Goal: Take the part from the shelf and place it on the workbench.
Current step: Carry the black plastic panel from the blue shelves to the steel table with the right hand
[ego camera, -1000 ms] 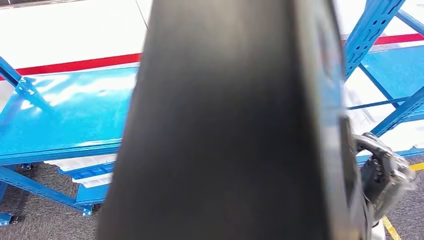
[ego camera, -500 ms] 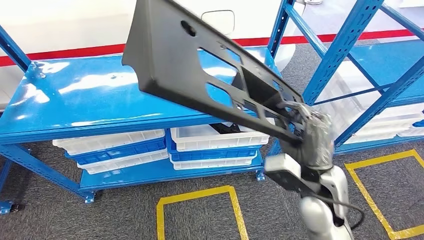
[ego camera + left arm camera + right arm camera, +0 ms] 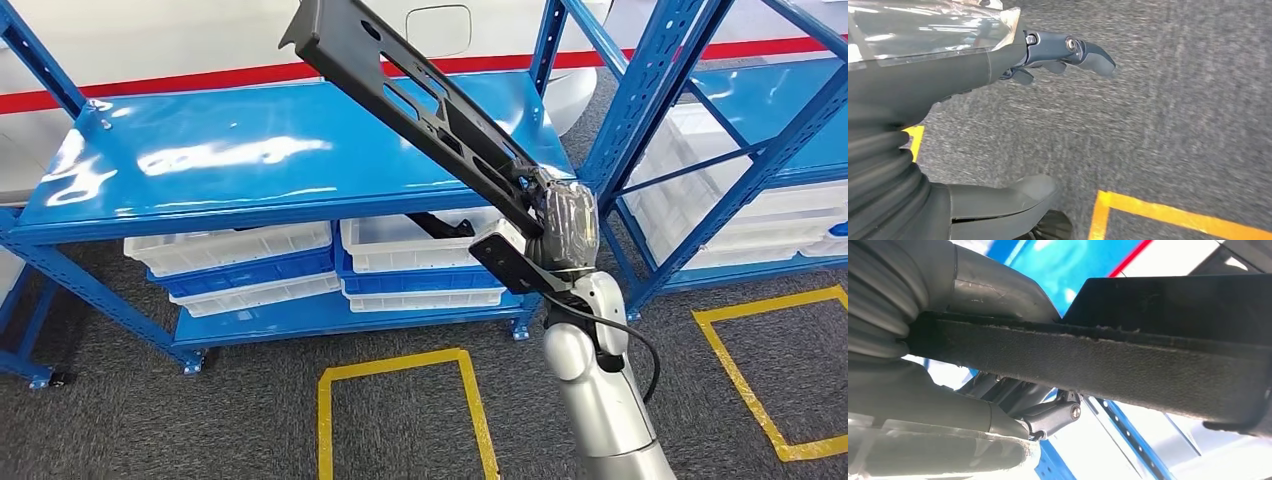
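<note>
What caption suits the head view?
Right hand holds a long black part above the blue workbench.

White bins point(image 3: 233, 250) under blue top

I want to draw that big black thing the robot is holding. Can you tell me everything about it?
The black part is a long, flat panel, matte like plastic, with several cut-out holes along it. It is held up in the air, slanting from high at its far end down to the robot's right hand, which grips its lower end. It hangs over the shiny blue workbench without touching it. Close up in the right wrist view, its edge looks rough and grainy, clamped between the thumb and fingers.
</note>
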Robot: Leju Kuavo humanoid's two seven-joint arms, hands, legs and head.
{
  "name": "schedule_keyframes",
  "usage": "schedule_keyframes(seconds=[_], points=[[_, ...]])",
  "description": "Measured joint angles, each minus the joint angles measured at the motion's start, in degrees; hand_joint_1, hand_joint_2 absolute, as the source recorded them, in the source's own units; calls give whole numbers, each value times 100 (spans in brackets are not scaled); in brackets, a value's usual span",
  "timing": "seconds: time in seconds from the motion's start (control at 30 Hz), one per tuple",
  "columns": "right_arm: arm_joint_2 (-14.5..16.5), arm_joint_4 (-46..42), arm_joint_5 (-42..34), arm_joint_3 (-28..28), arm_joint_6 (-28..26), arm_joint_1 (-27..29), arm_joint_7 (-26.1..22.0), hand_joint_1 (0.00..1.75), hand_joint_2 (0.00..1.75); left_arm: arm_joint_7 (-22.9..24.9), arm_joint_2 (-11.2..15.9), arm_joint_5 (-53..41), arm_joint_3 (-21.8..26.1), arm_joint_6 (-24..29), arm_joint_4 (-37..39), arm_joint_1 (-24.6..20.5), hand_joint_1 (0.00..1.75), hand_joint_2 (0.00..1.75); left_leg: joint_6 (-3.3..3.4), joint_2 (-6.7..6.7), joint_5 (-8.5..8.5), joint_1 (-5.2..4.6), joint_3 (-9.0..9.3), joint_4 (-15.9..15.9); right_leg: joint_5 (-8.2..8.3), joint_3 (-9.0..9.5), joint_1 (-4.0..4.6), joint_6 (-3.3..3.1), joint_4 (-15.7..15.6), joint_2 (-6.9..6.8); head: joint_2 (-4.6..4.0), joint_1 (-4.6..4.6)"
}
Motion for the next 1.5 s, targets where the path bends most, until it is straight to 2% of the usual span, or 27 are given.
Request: schedule_keyframes(seconds=[0.07, 0.13, 0.2, 0.27, 0.33, 0.4, 0.43, 0.47, 0.5, 0.57, 0.63, 0.67, 0.7, 0.77, 0.8, 0.87, 0.9, 0.93, 0.97, 1.0, 1.07, 1.13, 1.17, 1.27, 1.33, 1.43, 1.5], points=[[-38, 59, -22, -36, -24, -4, 3, 175, 175, 13, 18, -19, -7, -9, -1, -5, 0, 175, -54, -11, 147, 46, 525, -714, 27, -167, -9, 45, 148, -4, 0, -1], [-95, 86, -84, -100, -43, -2, -8, 175, 175, 19, 27, -39, -18, -14, -2, -10, 0, 175, -57, -41, 58, 37, 826, -1231, 77, -289, 11, 122, 241, -6, 0, 17], [-159, 109, -151, -173, -52, 11, -30, 175, 175, 20, 38, -39, -27, -16, -2, -8, 0, 175, 26, -54, 55, -4, 790, -1298, 163, -354, 22, 244, 241, -4, 0, 37], [-228, 133, -230, -243, -55, 43, -66, 175, 175, 11, 49, -29, -34, -16, -2, -12, 0, 175, 187, -28, 165, -18, 690, -1324, 83, -454, 11, 295, 323, 5, 0, 44], [-283, 150, -336, -317, -54, 72, -117, 175, 175, -4, 57, -11, -37, -14, -3, -16, 0, 175, 327, -5, 299, -18, 555, -1351, -328, -642, 9, 221, 769, 16, 0, 60], [-318, 158, -409, -386, -53, 83, -148, 175, 175, -14, 66, 8, -38, -13, -4, -11, 0, 175, 374, -1, 426, -42, 393, -1350, -774, -827, 26, 169, 1518, 26, 0, 73], [-330, 162, -425, -412, -52, 88, -152, 175, 175, -16, 68, 16, -37, -13, -4, -9, 0, 175, 381, 2, 489, -55, 313, -1348, -857, -851, 33, 183, 1800, 29, 0, 74], [-341, 166, -435, -433, -50, 93, -158, 175, 175, -21, 71, 25, -37, -13, -4, -9, 0, 175, 382, 5, 554, -68, 231, -1346, -828, -797, 38, 221, 1924, 31, 0, 74], [-350, 169, -443, -449, -46, 95, -171, 175, 175, -28, 74, 32, -37, -12, -4, -8, 0, 175, 377, 6, 619, -76, 154, -1345, -705, -651, 41, 267, 1842, 31, 0, 74], [-381, 175, -494, -464, -19, 62, -244, 175, 175, -57, 79, 70, -36, -9, -4, -7, 0, 175, 346, 1, 750, -88, 15, -1339, -495, -73, 58, 300, 1140, 31, 0, 78], [-428, 185, -564, -469, 15, -38, -332, 175, 175, -84, 82, 109, -33, -3, -4, -3, 0, 175, 294, 0, 887, -107, -65, -1349, -548, 506, 110, 236, 273, 37, 1, 83], [-458, 199, -592, -469, 27, -97, -360, 175, 175, -90, 85, 118, -32, -1, -4, -1, 0, 175, 268, 0, 957, -112, -81, -1370, -596, 638, 136, 204, 31, 44, 1, 89], [-481, 221, -614, -469, 36, -145, -377, 175, 175, -92, 88, 124, -32, 1, -4, 2, 0, 175, 241, 0, 1031, -114, -89, -1399, -596, 644, 156, 180, -65, 50, 1, 90], [-511, 280, -641, -469, 50, -201, -392, 175, 175, -92, 106, 131, -32, 3, -4, 22, 0, 175, 176, -6, 990, -93, -135, -1391, -484, 543, 92, 108, -52, 44, 0, 97], [-513, 305, -647, -469, 54, -214, -398, 175, 175, -90, 114, 133, -32, 4, -4, 35, 0, 175, 139, -7, 801, -83, -180, -1271, -417, 496, 62, 48, -52, 33, 0, 96], [-513, 350, -663, -469, 60, -245, -416, 175, 175, -81, 123, 133, -32, 10, -4, 50, 0, 175, 73, -3, 190, -60, -322, -693, -282, 379, 47, -37, -45, 18, 0, 91], [-515, 380, -685, -467, 66, -273, -427, 175, 175, -72, 125, 134, -32, 15, -4, 51, 0, 175, 47, -3, -55, -49, -393, -300, -221, 301, 51, -57, -33, 12, 0, 91], [-519, 423, -715, -462, 76, -316, -439, 175, 175, -60, 129, 136, -32, 19, -4, 51, 0, 175, 23, -3, -167, -39, -435, 45, -167, 213, 54, -55, -13, 10, 0, 90], [-525, 474, -753, -453, 88, -368, -453, 175, 175, -48, 137, 142, -31, 21, -4, 50, 0, 175, 3, -2, -154, -29, -427, 266, -122, 125, 54, -46, 15, 9, 0, 90], [-533, 538, -804, -441, 101, -430, -478, 175, 175, -39, 149, 159, -31, 22, -4, 48, 0, 175, -10, -2, -25, -15, -317, 281, -84, 31, 48, -27, 58, 9, 0, 90], [-547, 681, -925, -411, 116, -556, -552, 175, 175, -43, 179, 206, -28, 26, -4, 42, 0, 175, -20, -2, 224, 13, 145, -215, -37, -136, 33, 19, 166, 12, 0, 90], [-554, 802, -1050, -379, 115, -670, -631, 175, 175, -72, 207, 250, -21, 43, -4, 36, 0, 175, 5, -16, 183, 0, 625, -910, 8, -263, 46, 89, 260, 7, 0, 97], [-554, 848, -1105, -357, 108, -710, -664, 175, 175, -91, 214, 267, -12, 58, -4, 36, 0, 175, 31, -25, 122, -20, 724, -1094, 42, -298, 53, 139, 274, 3, 0, 104], [-561, 970, -1371, -300, 69, -746, -813, 175, 175, -137, 228, 322, 24, 99, -4, 38, 0, 175, 154, -20, 149, -58, 732, -1277, 110, -368, 53, 282, 273, -5, 0, 117], [-579, 1021, -1555, -293, 50, -738, -911, 175, 175, -154, 234, 341, 42, 110, -4, 34, 0, 175, 266, 0, 236, -42, 665, -1362, -141, -509, 56, 265, 544, 5, 0, 143], [-597, 1082, -1660, -289, 36, -714, -963, 175, 175, -163, 243, 351, 62, 117, -4, 37, 0, 175, 345, 8, 389, -45, 476, -1379, -738, -822, 52, 216, 1579, 25, 0, 178], [-600, 1120, -1670, -287, 33, -686, -965, 175, 175, -164, 243, 351, 76, 117, -4, 38, 0, 175, 341, 12, 497, -49, 336, -1374, -725, -765, 52, 299, 1842, 29, 0, 181]])
